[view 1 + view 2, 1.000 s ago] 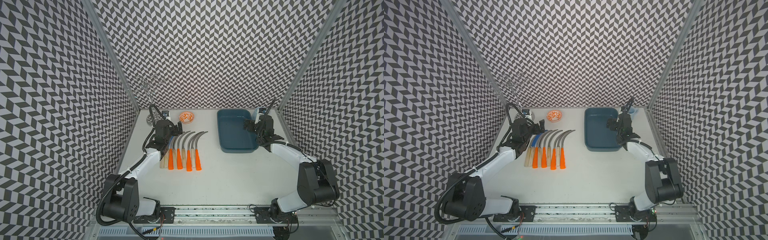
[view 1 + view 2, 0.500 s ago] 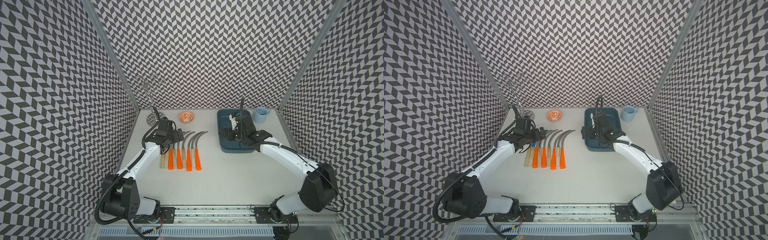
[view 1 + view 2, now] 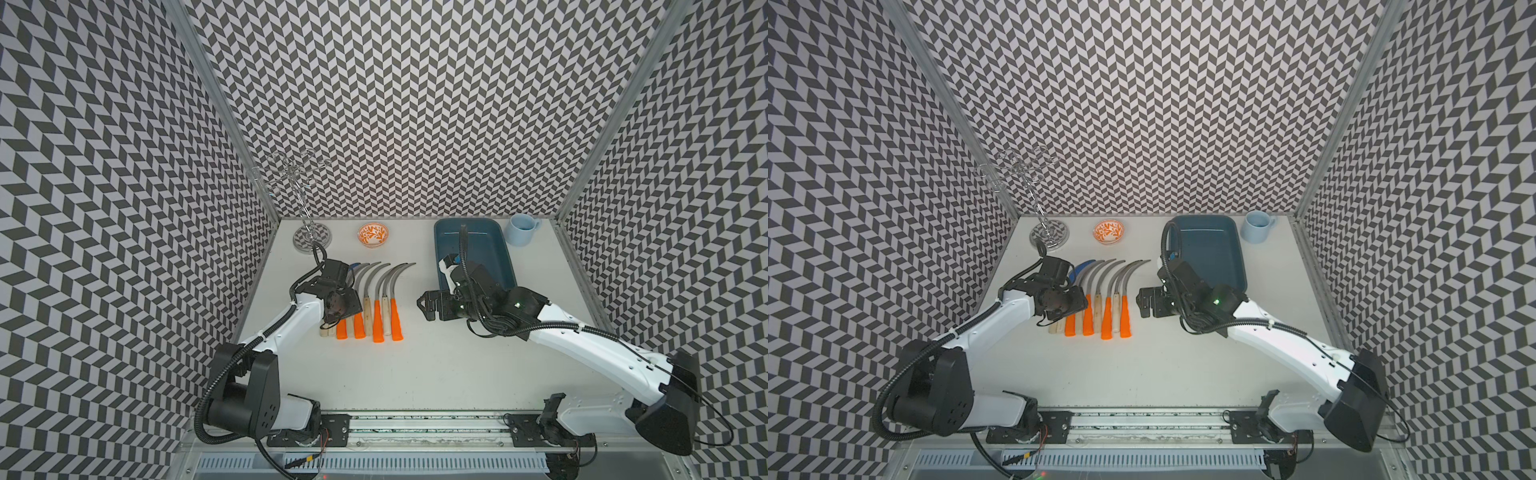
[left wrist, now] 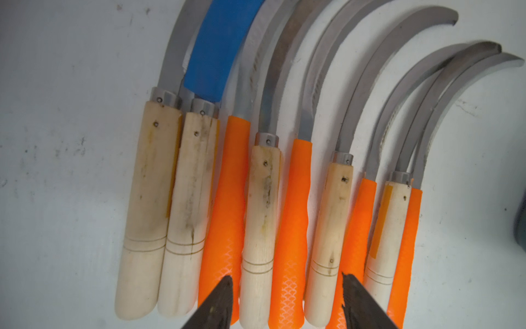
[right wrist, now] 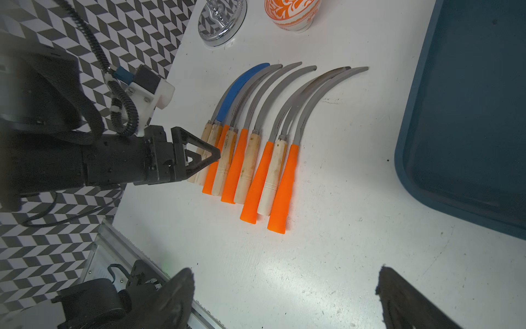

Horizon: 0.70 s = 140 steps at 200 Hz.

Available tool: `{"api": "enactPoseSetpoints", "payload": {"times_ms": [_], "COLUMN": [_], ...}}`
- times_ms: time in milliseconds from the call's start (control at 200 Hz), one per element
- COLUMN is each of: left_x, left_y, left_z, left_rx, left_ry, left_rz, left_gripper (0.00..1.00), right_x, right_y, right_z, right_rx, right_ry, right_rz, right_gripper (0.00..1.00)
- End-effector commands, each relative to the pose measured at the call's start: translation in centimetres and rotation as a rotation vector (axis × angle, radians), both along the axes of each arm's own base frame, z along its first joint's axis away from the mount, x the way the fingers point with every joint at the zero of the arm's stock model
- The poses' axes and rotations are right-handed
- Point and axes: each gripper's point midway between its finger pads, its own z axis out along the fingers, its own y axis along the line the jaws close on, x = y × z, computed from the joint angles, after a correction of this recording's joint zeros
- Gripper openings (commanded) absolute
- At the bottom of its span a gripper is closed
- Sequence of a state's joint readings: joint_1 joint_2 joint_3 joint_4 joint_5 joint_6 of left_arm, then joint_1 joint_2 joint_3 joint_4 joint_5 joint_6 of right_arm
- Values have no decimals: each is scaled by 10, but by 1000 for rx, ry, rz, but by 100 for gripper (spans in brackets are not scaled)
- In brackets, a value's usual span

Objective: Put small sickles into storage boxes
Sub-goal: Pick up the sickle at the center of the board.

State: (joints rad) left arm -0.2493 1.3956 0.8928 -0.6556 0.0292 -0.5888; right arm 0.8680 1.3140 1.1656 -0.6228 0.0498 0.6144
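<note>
A: Where are the sickles [image 3: 377, 318]?
B: Nine, in one row on the bench [image 3: 415, 365], left of centre. The handles [image 4: 257, 228] are at the near end and packed side by side, wood and orange mixed. The blades [image 4: 267, 119] curve far and right. Second from the left has the blue blade [image 4: 216, 51].
A: And the tray [image 3: 490, 257]?
B: Dark teal, far side, right of centre, with its long side running near to far. It's apart from the row, with bare bench between them.
A: State of the left hand [image 4: 287, 280]?
B: Partway open, gripping nothing. It sits over the near ends of the handles, toward the left of the row. In the left wrist view the fingertips [image 4: 220, 299] straddle three handles: wood, orange, wood. One tip is over the third handle from the left, the other over the seventh. I can't tell whether the tips touch them.
A: And the right hand [image 3: 426, 307]?
B: Wide open, holding nothing. It hangs over bare bench between the row and the tray, pointing left at the row. In both top views its wrist overlaps the tray's near left corner.
A: Anything else on the bench?
B: A light blue mug [image 3: 521, 230] just right of the tray's far end. An orange-patterned bowl [image 3: 372, 235] and a wire stand [image 3: 311, 239] sit along the far edge, beyond the row.
</note>
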Motion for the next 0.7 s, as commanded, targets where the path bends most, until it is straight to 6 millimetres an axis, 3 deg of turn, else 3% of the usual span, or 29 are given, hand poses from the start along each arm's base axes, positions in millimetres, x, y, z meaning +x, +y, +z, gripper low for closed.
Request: {"api": "enactPoseSetpoints", "payload": {"times_ms": [0, 190, 356, 696], "left_x": [-4, 8, 18, 24], "left_y": [4, 5, 10, 11], "left_z": [-9, -19, -28, -42], "left_rx": [27, 57, 100, 139], "left_ry": [38, 51, 79, 99], "left_rz": [29, 36, 46, 39], "left_gripper": [60, 58, 48, 45], "right_x": [-5, -9, -10, -3], "right_y": [-5, -7, -4, -1], "right_z": [-1, -3, -8, -12], "right_rx": [7, 3, -6, -63], "right_ry": [18, 18, 29, 22], "right_rz": [-34, -19, -1, 19], "right_gripper": [100, 100, 100, 100]}}
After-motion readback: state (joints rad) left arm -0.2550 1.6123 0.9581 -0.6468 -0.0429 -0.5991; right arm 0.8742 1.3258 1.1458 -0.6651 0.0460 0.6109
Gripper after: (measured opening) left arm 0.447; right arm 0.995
